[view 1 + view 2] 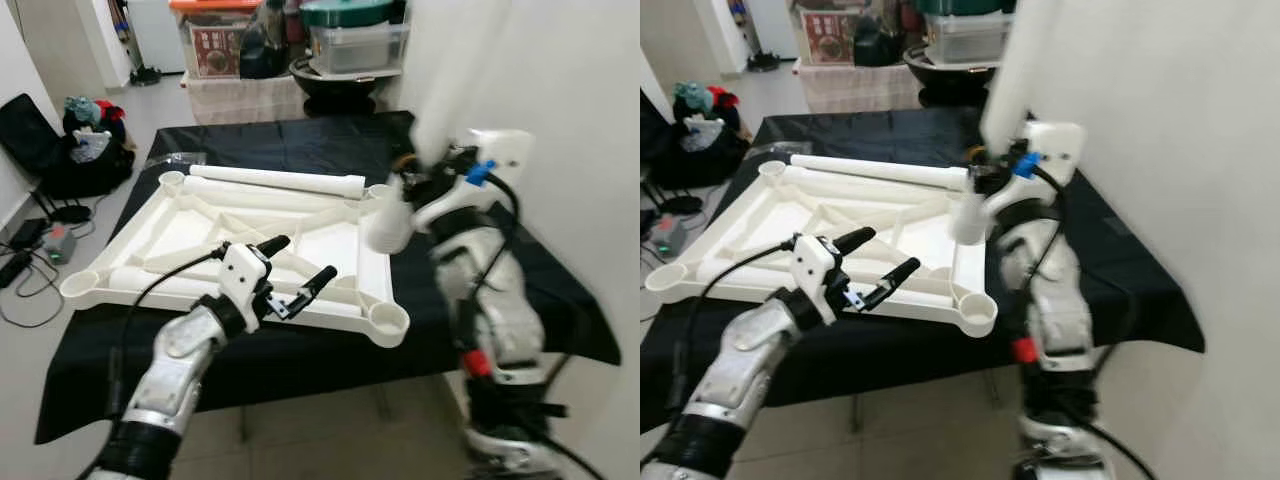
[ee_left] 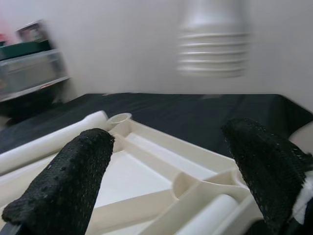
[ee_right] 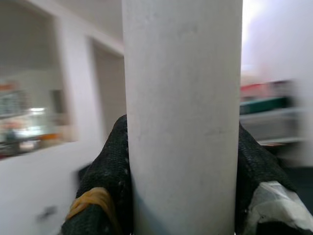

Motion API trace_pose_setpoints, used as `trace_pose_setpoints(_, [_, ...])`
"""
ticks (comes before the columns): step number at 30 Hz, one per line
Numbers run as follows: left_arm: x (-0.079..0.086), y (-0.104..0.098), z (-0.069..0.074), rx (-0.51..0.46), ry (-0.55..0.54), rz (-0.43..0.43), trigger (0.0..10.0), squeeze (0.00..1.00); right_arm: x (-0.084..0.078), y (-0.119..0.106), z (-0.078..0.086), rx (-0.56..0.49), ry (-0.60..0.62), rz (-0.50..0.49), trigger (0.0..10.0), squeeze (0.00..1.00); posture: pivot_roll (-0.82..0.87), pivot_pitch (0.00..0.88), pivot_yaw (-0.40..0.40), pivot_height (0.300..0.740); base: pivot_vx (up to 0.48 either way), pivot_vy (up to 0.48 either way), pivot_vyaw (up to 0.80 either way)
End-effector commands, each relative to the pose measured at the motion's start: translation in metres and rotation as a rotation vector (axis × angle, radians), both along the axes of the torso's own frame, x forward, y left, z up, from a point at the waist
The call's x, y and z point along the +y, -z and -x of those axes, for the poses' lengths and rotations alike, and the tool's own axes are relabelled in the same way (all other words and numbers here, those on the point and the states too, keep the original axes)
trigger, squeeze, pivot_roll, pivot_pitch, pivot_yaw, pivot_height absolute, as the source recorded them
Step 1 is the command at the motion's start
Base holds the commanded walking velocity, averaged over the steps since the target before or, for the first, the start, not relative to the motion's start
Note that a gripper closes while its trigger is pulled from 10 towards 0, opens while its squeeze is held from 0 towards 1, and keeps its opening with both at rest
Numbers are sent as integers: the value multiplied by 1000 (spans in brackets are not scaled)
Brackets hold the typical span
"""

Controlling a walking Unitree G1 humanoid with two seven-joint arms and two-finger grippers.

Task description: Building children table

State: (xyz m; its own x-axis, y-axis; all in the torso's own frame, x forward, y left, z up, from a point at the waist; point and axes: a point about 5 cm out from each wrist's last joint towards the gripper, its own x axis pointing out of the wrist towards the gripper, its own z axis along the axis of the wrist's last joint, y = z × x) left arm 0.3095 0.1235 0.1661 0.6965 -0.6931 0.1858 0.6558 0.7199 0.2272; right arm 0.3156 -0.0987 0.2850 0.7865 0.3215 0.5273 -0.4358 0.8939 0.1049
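The white plastic tabletop (image 1: 360, 262) lies upside down on a black-covered table (image 1: 300, 140), with a round socket at each corner; the near right socket (image 1: 388, 320) is empty. A white leg tube (image 1: 275, 180) lies along its far edge. My right gripper (image 1: 440, 185) is shut on another white leg (image 3: 182, 98), held upright and blurred, its ribbed end (image 2: 213, 44) hanging above the far right corner (image 1: 380, 192). My left gripper (image 1: 305, 258) hovers open over the tabletop's near edge, with nothing between its fingers (image 2: 73, 181).
A white wall (image 1: 590, 150) stands close on the right. Storage boxes (image 1: 355, 40) and a dark basin sit behind the table. Bags (image 1: 90, 130), a black chair and cables (image 1: 40, 250) occupy the floor at the left.
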Motion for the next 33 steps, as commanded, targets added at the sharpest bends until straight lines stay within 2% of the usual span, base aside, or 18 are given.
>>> trace_pose_setpoints(1, [-3, -2, 1, 0, 51, -35, 10000, 0, 17, 2, 2, 9, -79, 19, 10000, 0, 24, 0, -47, 740, 0, 0, 0])
trace_pose_setpoints(3, [-4, -3, -3, -10, 52, -56, 10000, 0, 30, 5, 6, 19, -132, 13, 10000, 0, 29, 0, -46, 740, 0, 0, 0])
trace_pose_setpoints(5, [-3, -3, -4, -13, 47, -62, 10000, 0, 35, 6, 7, 21, -151, 11, 10000, 0, 29, 0, -46, 740, 0, 0, 0])
trace_pose_setpoints(7, [0, -5, -8, -19, 33, -69, 10000, 0, 48, 7, 13, 22, -225, 20, 10000, 0, 23, 0, -43, 740, 0, 0, 0])
trace_pose_setpoints(9, [0, -5, -8, -19, 33, -69, 10000, 0, 48, 7, 13, 22, -225, 20, 10000, 0, 23, 0, -43, 740, 0, 0, 0])
trace_pose_setpoints(11, [1, -7, -9, -21, 29, -64, 10000, 0, 56, 11, 17, 27, -270, 35, 10000, 0, 24, 0, -46, 740, 0, 0, 0])
trace_pose_setpoints(18, [-1, -9, -9, -12, 31, -39, 10000, 0, 63, 17, 20, 47, -320, 44, 10000, 0, 21, 0, -46, 740, 0, 0, 0])
trace_pose_setpoints(27, [-10, -8, -19, 12, 27, 13, 10000, 0, 69, 22, 24, 60, -343, 35, 10000, 0, 14, 0, -37, 740, 0, 0, 0])
trace_pose_setpoints(28, [-10, -8, -20, 16, 16, 22, 4078, 0, 69, 22, 24, 59, -342, 31, 10000, 0, 13, 0, -37, 740, 0, 0, 0])
trace_pose_setpoints(29, [-9, -7, -21, 20, 8, 32, 0, 0, 68, 21, 24, 58, -341, 27, 10000, 0, 13, 0, -36, 740, 0, 0, 0])
trace_pose_setpoints(33, [-7, -4, -22, 29, -5, 42, 0, 0, 66, 19, 24, 54, -336, 21, 10000, 0, 13, 0, -35, 740, 0, 0, 0])
